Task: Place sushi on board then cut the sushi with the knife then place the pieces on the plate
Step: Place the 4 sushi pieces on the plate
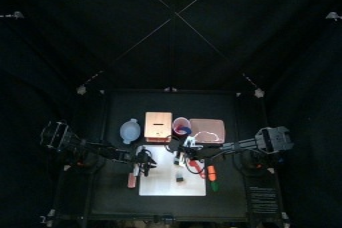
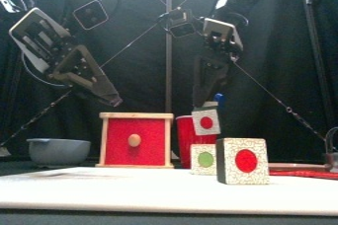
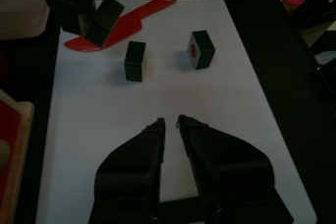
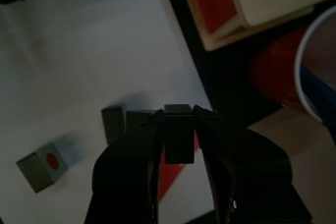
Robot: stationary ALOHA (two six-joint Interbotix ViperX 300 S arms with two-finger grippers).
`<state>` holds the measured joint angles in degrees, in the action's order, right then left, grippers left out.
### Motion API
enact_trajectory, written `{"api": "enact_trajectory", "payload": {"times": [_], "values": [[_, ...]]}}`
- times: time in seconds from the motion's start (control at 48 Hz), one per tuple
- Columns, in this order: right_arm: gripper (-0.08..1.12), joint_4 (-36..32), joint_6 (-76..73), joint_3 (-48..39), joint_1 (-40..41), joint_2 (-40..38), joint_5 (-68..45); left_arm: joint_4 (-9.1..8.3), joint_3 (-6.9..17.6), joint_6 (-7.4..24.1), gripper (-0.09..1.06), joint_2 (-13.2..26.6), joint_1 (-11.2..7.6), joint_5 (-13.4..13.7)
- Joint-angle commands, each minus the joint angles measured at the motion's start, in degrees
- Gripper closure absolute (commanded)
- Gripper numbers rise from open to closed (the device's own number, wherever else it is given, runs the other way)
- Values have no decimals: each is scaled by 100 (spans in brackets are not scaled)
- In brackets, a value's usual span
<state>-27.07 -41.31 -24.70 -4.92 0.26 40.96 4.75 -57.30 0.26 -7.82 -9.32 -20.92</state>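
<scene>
One sushi piece (image 2: 207,122) is held pinched in the right gripper (image 4: 178,113), above the white board (image 4: 79,71). It is best carried level to the pink tray (image 1: 207,127) just beyond the gripper, lowered flat, and only then released. The left gripper (image 3: 171,125), jaws narrowly parted and empty, is better held clear.

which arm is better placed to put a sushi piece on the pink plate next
Right: the right gripper grips a sushi piece above the white board, and the pink plate sits on that arm's side. The left gripper hovers empty.
</scene>
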Motion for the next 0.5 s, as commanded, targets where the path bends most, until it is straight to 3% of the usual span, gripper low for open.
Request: {"api": "enact_trajectory", "payload": {"times": [0.021, 0.5], "values": [[44, 0, -18, -53, 26, -387, 185, 9, 53, 9, 34, -26, 18, -53], [44, 475, -26, -1099, 870, -1424, 334, 9, 53, 9, 34, -35, 44, 53]]}}
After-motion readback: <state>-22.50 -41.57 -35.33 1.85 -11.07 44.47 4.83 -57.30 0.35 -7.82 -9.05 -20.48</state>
